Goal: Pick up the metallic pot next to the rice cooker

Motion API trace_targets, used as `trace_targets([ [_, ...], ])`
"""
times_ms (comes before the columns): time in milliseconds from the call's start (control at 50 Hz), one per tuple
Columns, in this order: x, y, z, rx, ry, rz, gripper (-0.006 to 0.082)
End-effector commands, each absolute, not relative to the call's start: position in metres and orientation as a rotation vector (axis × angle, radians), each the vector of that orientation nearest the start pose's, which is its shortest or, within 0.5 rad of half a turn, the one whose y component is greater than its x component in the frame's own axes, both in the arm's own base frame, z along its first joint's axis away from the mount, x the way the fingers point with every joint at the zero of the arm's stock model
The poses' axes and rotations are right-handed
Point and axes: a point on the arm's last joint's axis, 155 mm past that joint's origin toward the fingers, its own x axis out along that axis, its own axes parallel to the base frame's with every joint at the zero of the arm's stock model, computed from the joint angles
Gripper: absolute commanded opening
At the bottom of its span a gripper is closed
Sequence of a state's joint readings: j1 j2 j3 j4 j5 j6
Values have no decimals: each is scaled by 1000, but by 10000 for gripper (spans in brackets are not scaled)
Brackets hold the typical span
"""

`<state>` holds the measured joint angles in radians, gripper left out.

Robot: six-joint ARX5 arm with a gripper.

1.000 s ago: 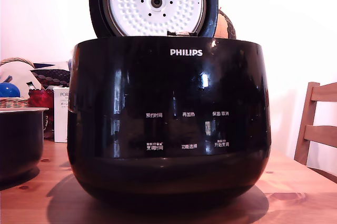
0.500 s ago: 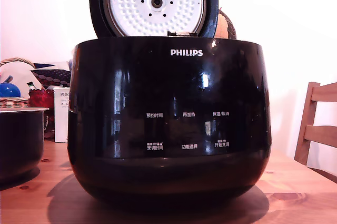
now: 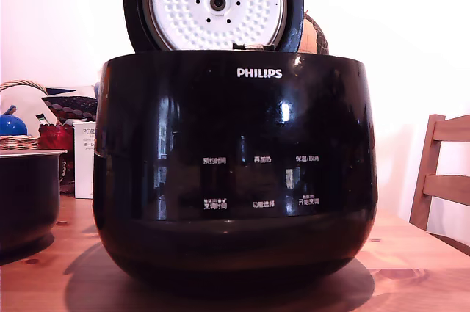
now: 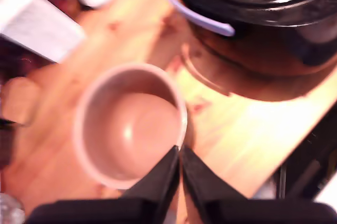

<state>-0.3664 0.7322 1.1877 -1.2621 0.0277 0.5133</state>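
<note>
1. Jaws of the black gripper (image 4: 179, 153) show in the wrist view as two dark wedge-shaped fingers pressed nearly together at their tips, with only a thin slit between them and nothing held; they hang over the near rim of the pot
2. The round, dark metallic pot (image 3: 28, 198) with its thin silvery flared rim stands upright on the wooden surface (image 3: 411, 253) at the exterior view's left edge, just beside the cooker and apart from it; in the wrist view the pot (image 4: 129, 124) is seen from above, its inside bare and pale
3. The very large glossy black rice cooker (image 3: 235, 172), lettered "PHILIPS" in white with Chinese button labels, fills the middle of the exterior view; its lid is raised, showing the white dimpled round lid plate (image 3: 217, 2)
4. In the wrist view the cooker (image 4: 263, 18) is open, with a pale lilac handle (image 4: 195, 16) curving along its side
5. Behind the pot in the exterior view are a woven wicker basket (image 3: 18, 142) holding a blue ball (image 3: 11, 125), a red object and a white box (image 3: 84, 159)
6. A wooden chair back (image 3: 444, 180) stands at the exterior view's right
</note>
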Motion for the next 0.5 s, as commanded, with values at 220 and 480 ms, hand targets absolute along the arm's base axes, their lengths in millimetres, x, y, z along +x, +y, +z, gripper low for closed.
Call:
trace_targets([
  [220,177,-80,250,599,679,-615,-8],
  [480,181,-79,195,627,782,-636,311],
])
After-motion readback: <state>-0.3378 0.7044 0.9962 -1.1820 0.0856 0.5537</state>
